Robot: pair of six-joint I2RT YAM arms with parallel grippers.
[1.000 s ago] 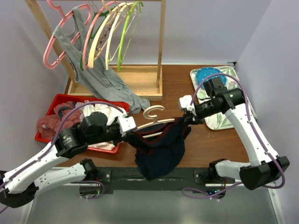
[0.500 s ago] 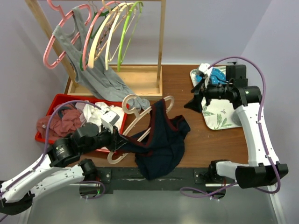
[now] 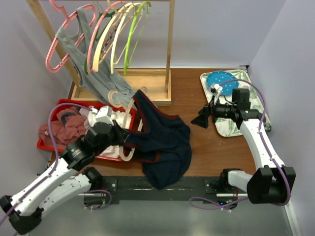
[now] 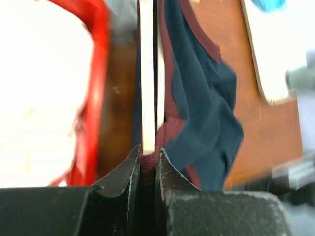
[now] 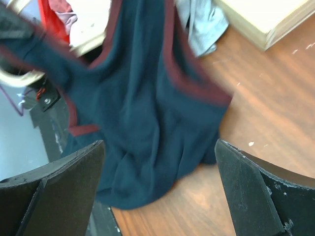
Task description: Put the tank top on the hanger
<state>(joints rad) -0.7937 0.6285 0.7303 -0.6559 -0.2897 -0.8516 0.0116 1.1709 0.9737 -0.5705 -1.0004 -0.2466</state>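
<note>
Swung round since the earlier frame, the hanger now points its hook away from the left claw, which is clenched on one hanger arm together with the red-trimmed edge of the tank top. Navy cloth trails from that claw's tips onto the table, just ahead of the right claw, whose jaws are spread and empty. Limp, light and likely to slide, the top looks best pinched at a trimmed strap. No writing is legible.
</note>
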